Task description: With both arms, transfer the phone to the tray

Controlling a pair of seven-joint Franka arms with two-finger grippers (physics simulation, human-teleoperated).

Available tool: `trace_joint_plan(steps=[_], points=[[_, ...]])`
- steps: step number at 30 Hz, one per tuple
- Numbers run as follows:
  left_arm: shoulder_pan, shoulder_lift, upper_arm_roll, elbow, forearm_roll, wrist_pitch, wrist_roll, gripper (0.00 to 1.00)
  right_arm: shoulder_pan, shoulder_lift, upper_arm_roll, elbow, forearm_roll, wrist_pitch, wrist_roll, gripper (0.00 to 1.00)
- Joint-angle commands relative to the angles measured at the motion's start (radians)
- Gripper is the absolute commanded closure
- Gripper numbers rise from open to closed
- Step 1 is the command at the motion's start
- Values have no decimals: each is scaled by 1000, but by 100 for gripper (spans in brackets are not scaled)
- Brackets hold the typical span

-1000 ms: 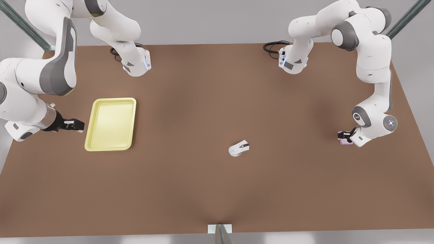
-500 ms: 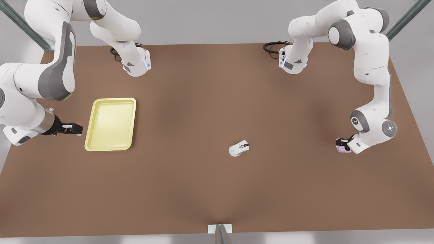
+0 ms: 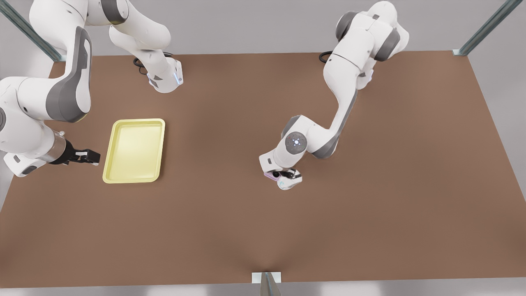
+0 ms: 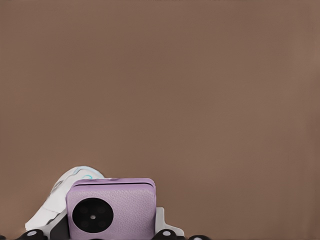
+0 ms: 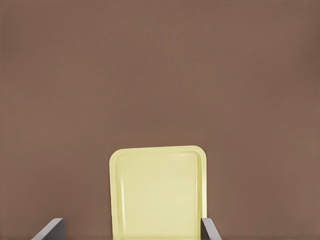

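Brown surface [image 3: 230, 230] carries one tray, one phone, one mouse; two white arms, two grippers.

At the front view's left, the right gripper [image 3: 93, 156] hangs just beside the tray's [image 3: 134, 150] long side edge, apart from it, fingers spread and holding nothing. Right wrist view has both grey fingertips [image 5: 49, 231] wide either side of the tray [image 5: 158, 192]. This arm waits. Pale yellow tray, rectangular, raised rim, rounded corners, nothing in it; its long axis runs away from the front camera.

Mid surface, well apart from the tray: the left gripper [image 3: 284, 174] is clamped on the phone [image 3: 271, 175], seen as a lilac sliver under the wrist. Left wrist view shows the phone [image 4: 111, 209] face toward the camera, one black round circle visible, the rest cut off at the frame edge. Its long axis cannot be told.

White mouse [image 3: 289, 182] sits just below the left gripper in the front view, right beside the phone; touching or not cannot be told. In the left wrist view the mouse [image 4: 60, 195] peeks out behind the phone's corner.

Nothing else lies between phone and tray.
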Motion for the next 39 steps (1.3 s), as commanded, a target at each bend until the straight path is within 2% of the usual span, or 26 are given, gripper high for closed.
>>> trace_joint_plan(steps=[1,4,10,22,23,24,25,27,29,30,32,33,35,36,38,39], points=[[-50,63,-1,96,-1,-42,-1063,19,0,-1,0,0,1,0,-1,0],[-88,198,1,259,1,-16,-1127,19,-2,0,0,0,1,1,-1,0],[-159,313,2,265,13,217,-1150,19,-2,5,-2,0,1,0,-1,0],[-168,326,1,267,65,262,-837,19,-2,0,2,-13,10,35,3,0],[-174,326,1,267,65,262,-816,18,-2,0,3,-16,17,37,11,0],[-180,327,1,267,65,262,-805,11,0,2,5,-18,24,34,11,0],[-189,330,1,267,65,263,-801,0,6,5,6,-12,51,32,8,0],[-194,338,1,267,65,302,-810,0,69,5,8,-19,40,15,12,0],[-195,333,1,267,65,302,-810,0,57,30,61,-52,50,54,12,0],[-188,319,2,267,61,273,-808,0,72,33,71,-52,50,46,51,0],[-88,249,1,268,53,6,-715,0,75,20,121,-84,50,40,149,0],[10,186,2,265,18,-175,-577,0,75,23,152,-84,50,43,150,0],[215,79,16,259,12,-444,-224,0,172,66,146,-70,54,60,152,0],[286,28,80,258,18,-533,-75,0,228,80,141,-67,53,100,184,0],[285,-33,339,248,15,-582,258,0,356,183,137,2,54,164,383,0],[285,-75,418,247,16,-585,325,0,387,236,156,53,56,207,528,0]])
